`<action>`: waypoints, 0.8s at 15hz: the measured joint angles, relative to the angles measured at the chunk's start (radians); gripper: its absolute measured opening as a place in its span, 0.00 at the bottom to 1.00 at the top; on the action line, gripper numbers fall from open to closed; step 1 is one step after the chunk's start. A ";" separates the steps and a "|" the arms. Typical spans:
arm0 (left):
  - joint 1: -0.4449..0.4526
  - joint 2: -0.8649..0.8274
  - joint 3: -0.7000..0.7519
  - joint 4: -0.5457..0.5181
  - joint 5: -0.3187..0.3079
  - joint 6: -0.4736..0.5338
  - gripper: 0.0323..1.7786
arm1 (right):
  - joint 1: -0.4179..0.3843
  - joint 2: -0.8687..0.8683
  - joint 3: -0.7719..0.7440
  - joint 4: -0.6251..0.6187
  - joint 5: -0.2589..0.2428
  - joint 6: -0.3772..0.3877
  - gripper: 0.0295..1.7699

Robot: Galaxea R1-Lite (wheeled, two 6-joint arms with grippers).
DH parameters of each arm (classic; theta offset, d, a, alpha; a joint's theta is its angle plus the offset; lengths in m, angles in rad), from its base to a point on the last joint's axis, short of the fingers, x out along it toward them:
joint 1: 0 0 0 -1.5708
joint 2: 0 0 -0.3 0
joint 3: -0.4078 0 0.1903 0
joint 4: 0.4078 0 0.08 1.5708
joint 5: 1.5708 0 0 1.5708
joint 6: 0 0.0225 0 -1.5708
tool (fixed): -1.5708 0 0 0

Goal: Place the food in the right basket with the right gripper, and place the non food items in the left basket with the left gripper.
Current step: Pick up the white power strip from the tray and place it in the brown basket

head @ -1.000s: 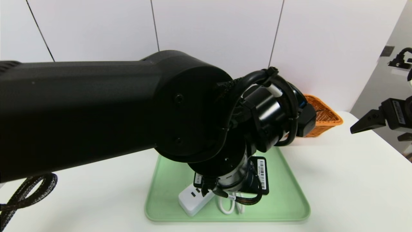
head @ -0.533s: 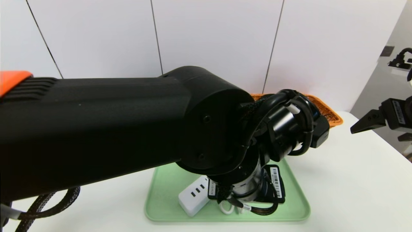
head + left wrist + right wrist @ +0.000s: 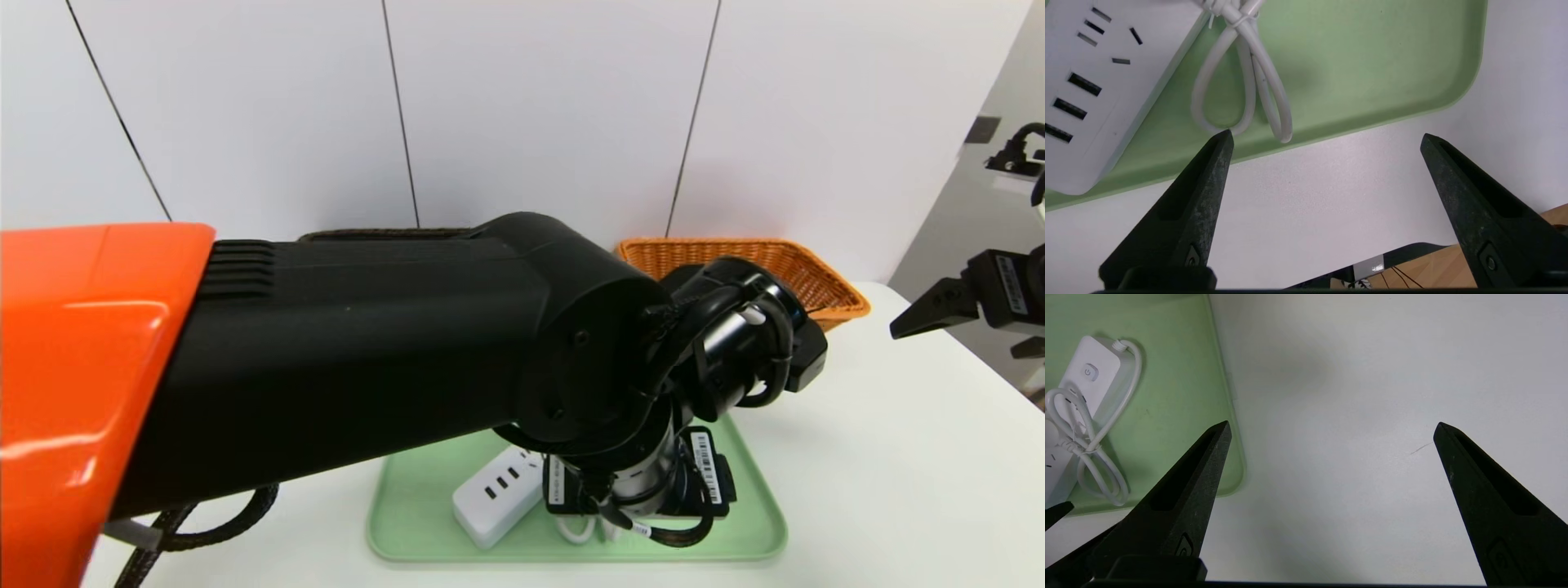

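A white power strip (image 3: 494, 502) with a bundled white cable (image 3: 1249, 81) lies on the green tray (image 3: 424, 490). My left gripper (image 3: 1326, 136) hangs open and empty over the tray's near edge and the white table, one fingertip (image 3: 1224, 141) right by the cable loops. In the head view the left wrist (image 3: 637, 482) hides its jaws. My right gripper (image 3: 1331, 425) is open and empty over bare table beside the tray (image 3: 1180, 375); one finger (image 3: 927, 312) shows at the far right. No food shows in any view.
The orange right basket (image 3: 784, 261) stands at the back right. Only the dark rim of the left basket (image 3: 384, 233) shows behind my left arm, which blocks most of the head view. The table's near edge and wooden floor (image 3: 1494, 265) lie just past the left jaws.
My left arm has dropped lower in the head view and its wrist has shifted right and down over the tray, uncovering both basket rims. The right arm has not moved.
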 joint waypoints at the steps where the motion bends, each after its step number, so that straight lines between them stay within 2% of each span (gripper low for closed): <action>1: 0.000 0.006 0.000 -0.008 -0.001 0.000 0.92 | -0.001 0.000 0.000 0.000 -0.001 0.000 0.97; 12: 0.019 0.073 0.000 -0.058 0.000 0.004 0.95 | -0.027 0.003 -0.001 -0.001 0.000 -0.009 0.97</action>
